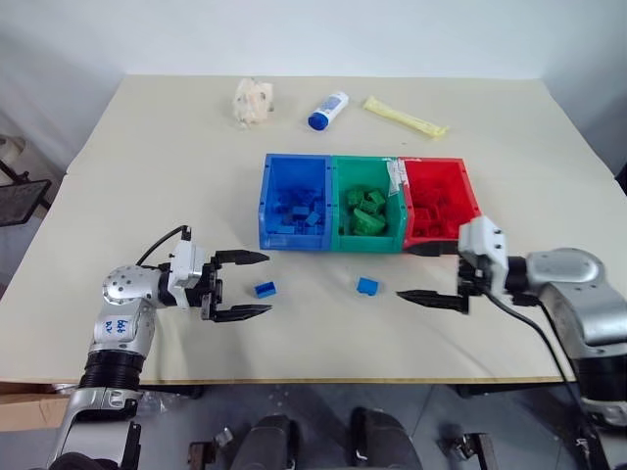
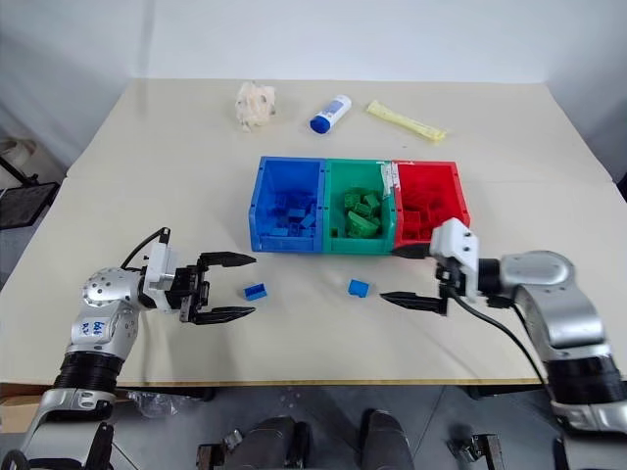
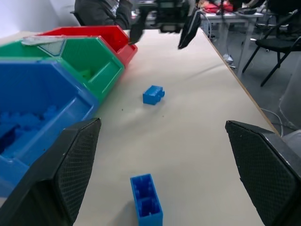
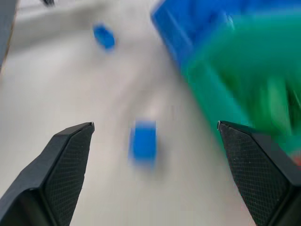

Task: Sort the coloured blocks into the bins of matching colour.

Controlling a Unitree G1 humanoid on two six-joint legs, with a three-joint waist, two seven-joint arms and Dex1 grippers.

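Two blue blocks lie on the table in front of the bins. One block (image 1: 265, 289) sits between the fingertips of my left gripper (image 1: 267, 284), which is open and level and does not touch it. The other block (image 1: 367, 286) lies just left of my right gripper (image 1: 404, 271), which is open with nothing between its fingers. The blue bin (image 1: 292, 238), green bin (image 1: 365, 242) and red bin (image 1: 429, 238) stand joined in a row, each holding several blocks of its own colour. The right wrist view is blurred.
At the back of the table lie a crumpled pale wrapper (image 1: 253, 101), a white bottle with a blue cap (image 1: 328, 110) and a yellow packet (image 1: 406, 117). The table's front edge runs in front of both grippers.
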